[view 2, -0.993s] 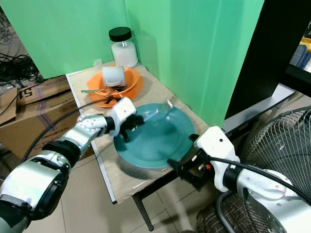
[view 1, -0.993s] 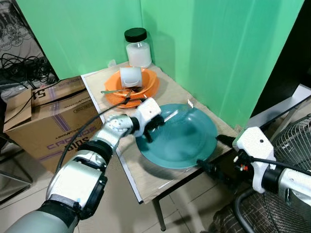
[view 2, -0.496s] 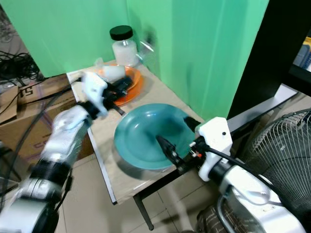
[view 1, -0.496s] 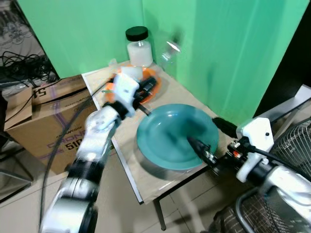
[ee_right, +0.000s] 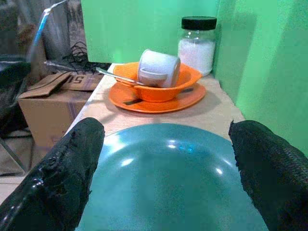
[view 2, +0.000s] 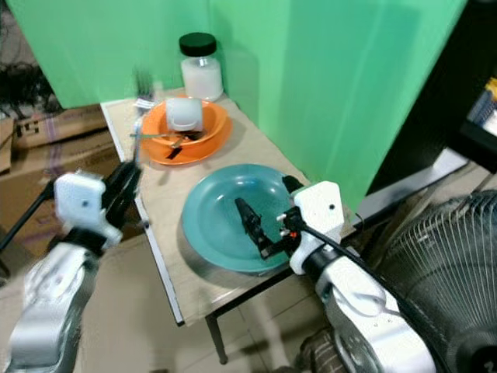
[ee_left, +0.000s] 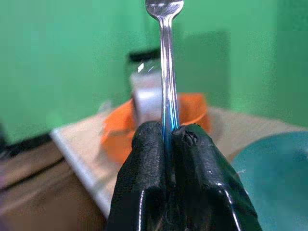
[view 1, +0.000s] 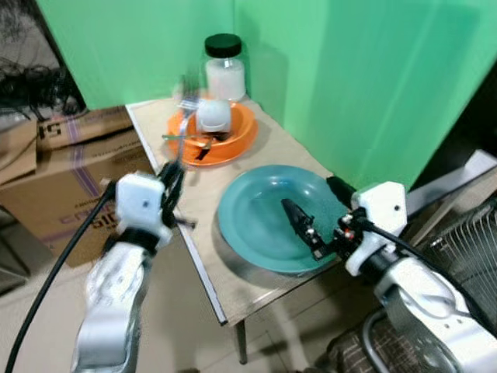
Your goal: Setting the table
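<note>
Item 1, fork [ee_left: 166,72]: thin polished metal, long flat handle; clamped upright between the black pads of the left gripper [ee_left: 166,132], fingers closed tight on the handle. Held above the table's left edge, near the orange dishes; tines blurred in the head views.

Item 2, teal plate [view 1: 264,214]: round, glossy, shallow rim; lies on the table [view 1: 210,264] toward its front. Right gripper [view 1: 314,214] is held over it w/ fingers spread wide, nothing gripped; one finger [view 1: 297,221] is seen over the plate's middle, the other at the far rim.

Item 3, orange bowl [view 1: 225,132] on an orange plate [view 1: 194,151]: smooth plastic look, set at the back of the table. A white mug [view 1: 213,115] lies tipped on its side in the bowl; a 2nd utensil [ee_right: 115,77], metal, rests across the bowl rim.

Item 4, jar [view 1: 224,68]: clear glass, cylindrical, black lid, white granular contents; stands in the back corner just behind the bowl.

Table: small, pale wood-grain top, white edge strip, pushed against a green wall [view 1: 349,85].

Surroundings: cardboard box [view 1: 54,167] on the floor to the left, close beside the table; wire fan guard [view 2: 435,256] at right, near the right arm
</note>
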